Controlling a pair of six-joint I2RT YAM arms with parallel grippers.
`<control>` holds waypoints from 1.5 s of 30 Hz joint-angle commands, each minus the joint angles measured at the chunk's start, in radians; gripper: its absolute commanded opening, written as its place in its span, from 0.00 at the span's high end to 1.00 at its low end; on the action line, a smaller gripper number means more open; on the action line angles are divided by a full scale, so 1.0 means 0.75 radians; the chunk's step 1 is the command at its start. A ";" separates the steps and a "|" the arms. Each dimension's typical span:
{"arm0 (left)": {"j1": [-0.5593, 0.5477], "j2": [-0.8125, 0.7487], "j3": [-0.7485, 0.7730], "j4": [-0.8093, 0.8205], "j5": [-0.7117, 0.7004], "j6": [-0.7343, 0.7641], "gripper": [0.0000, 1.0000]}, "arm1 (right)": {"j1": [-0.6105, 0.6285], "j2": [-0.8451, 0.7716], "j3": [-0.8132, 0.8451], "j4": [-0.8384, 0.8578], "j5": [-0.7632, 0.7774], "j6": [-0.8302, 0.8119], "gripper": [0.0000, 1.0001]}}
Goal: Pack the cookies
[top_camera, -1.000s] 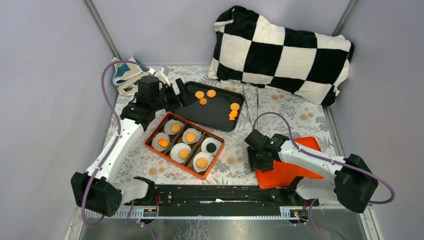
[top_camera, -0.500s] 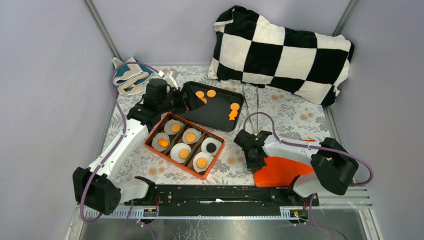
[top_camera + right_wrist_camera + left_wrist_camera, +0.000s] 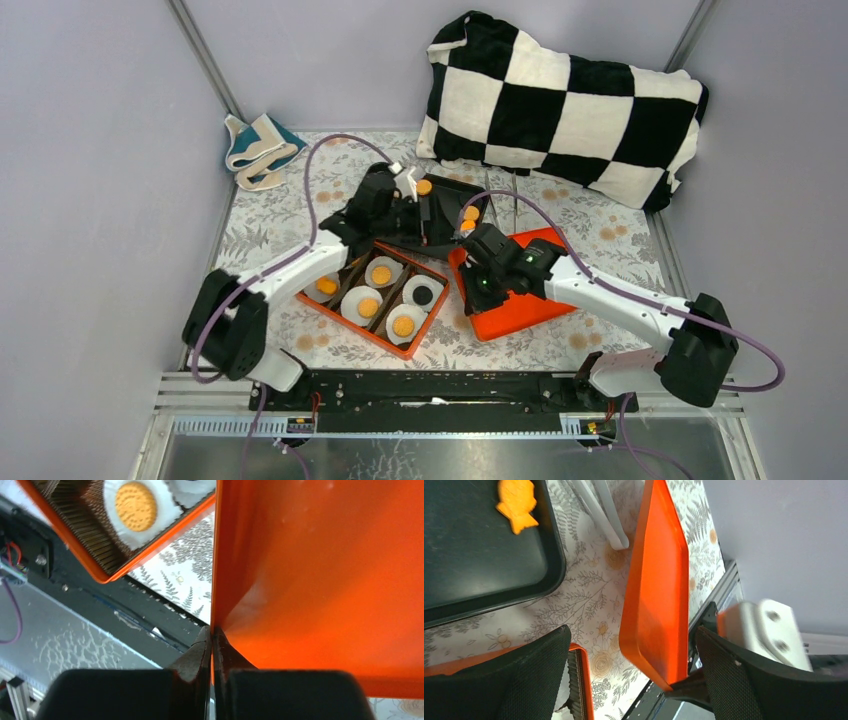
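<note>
Nearest to me, the right tool (image 3: 212,647) was clamped on the rim of the orange lid (image 3: 320,580), its fingers pressed together with only that thin edge between them. From above, I had it gripping the lid's left edge. The lid was tilted and sat just right of the orange box (image 3: 348,324). Whether the lid touched the desk (image 3: 270,215) anywhere, I couldn't tell.

Inside the box were white paper liners (image 3: 352,300). I counted four cookies (image 3: 403,325), one to a liner. A fifth liner showed a dark centre, and the left arm covered the box's back corner.

Further out, the left tool (image 3: 631,635) hung over the black tray (image 3: 445,232). On its own camera the fingers (image 3: 519,680) were spread wide and held nothing. Between them I could see the lid edge-on, the floral desk and a corner of the box.

On the tray, one round cookie lay by the far rim, just beside that tool. Another lay toward the right rim, with the fish-shaped cookie (image 3: 517,502) right next to it.

A pair of tongs (image 3: 512,205) lay on the desk just right of the tray.

At the back, a folded cloth (image 3: 258,148) sat in the left corner and a checked pillow (image 3: 570,105) leaned against the wall on the right.
</note>
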 commanded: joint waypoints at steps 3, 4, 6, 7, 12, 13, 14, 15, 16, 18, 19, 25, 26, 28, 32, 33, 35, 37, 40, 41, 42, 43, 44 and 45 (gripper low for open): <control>-0.033 0.180 0.094 0.161 0.147 0.034 0.01 | 0.015 -0.038 0.060 0.020 -0.211 -0.154 1.00; -0.038 0.203 0.112 0.150 0.163 0.044 0.01 | 0.015 -0.039 0.065 0.022 -0.214 -0.162 1.00; -0.045 0.242 0.134 0.140 0.210 0.055 0.01 | 0.015 -0.047 0.084 0.021 -0.209 -0.168 1.00; -0.051 0.258 0.136 0.138 0.233 0.058 0.01 | 0.014 -0.051 0.098 0.019 -0.212 -0.172 1.00; -0.091 0.322 0.123 0.162 0.313 0.065 0.02 | 0.015 -0.062 0.159 0.013 -0.206 -0.177 1.00; -0.105 0.334 0.119 0.179 0.332 0.058 0.03 | 0.015 -0.063 0.169 0.012 -0.206 -0.180 1.00; -0.111 0.344 0.114 0.203 0.358 0.047 0.04 | 0.015 -0.060 0.180 0.010 -0.207 -0.183 1.00; -0.121 0.357 0.108 0.226 0.381 0.035 0.06 | 0.015 -0.058 0.195 0.003 -0.204 -0.188 1.00; -0.133 0.368 0.101 0.247 0.403 0.024 0.10 | 0.015 -0.055 0.208 -0.003 -0.196 -0.194 1.00; -0.147 0.385 0.094 0.266 0.437 0.010 0.22 | 0.015 -0.047 0.246 -0.021 -0.173 -0.208 1.00; -0.150 0.393 0.091 0.267 0.446 0.007 0.31 | 0.015 -0.043 0.255 -0.032 -0.160 -0.216 1.00; -0.152 0.398 0.127 0.180 0.433 0.031 0.76 | 0.017 -0.029 0.317 -0.077 -0.070 -0.214 0.99; -0.152 0.395 0.141 0.155 0.423 0.041 0.82 | 0.021 -0.031 0.333 -0.100 -0.019 -0.209 0.95; -0.152 0.396 0.177 0.092 0.391 0.062 0.89 | 0.036 -0.042 0.362 -0.146 0.101 -0.200 0.80; -0.152 0.433 0.289 -0.064 0.322 0.085 0.95 | 0.093 -0.056 0.425 -0.233 0.301 -0.199 0.67; -0.152 0.451 0.327 -0.090 0.305 0.086 0.95 | 0.120 -0.049 0.448 -0.260 0.349 -0.194 0.64; -0.152 0.486 0.400 -0.166 0.258 0.092 0.95 | 0.195 -0.025 0.502 -0.311 0.468 -0.185 0.55; -0.151 0.528 0.473 -0.250 0.222 0.097 0.96 | 0.287 0.028 0.563 -0.381 0.637 -0.172 0.50; -0.147 0.581 0.578 -0.316 0.202 0.072 0.96 | 0.415 0.159 0.633 -0.524 0.898 -0.132 0.46; -0.148 0.595 0.618 -0.337 0.203 0.060 0.96 | 0.445 0.199 0.633 -0.546 0.956 -0.112 0.44; -0.148 0.605 0.665 -0.373 0.198 0.058 0.97 | 0.471 0.233 0.626 -0.565 1.016 -0.086 0.43; -0.148 0.612 0.709 -0.416 0.185 0.058 0.97 | 0.490 0.269 0.612 -0.584 1.062 -0.051 0.42; -0.148 0.616 0.758 -0.462 0.169 0.062 0.97 | 0.499 0.300 0.597 -0.597 1.113 -0.020 0.42; -0.148 0.615 0.795 -0.506 0.155 0.069 0.97 | 0.503 0.326 0.581 -0.608 1.151 0.003 0.42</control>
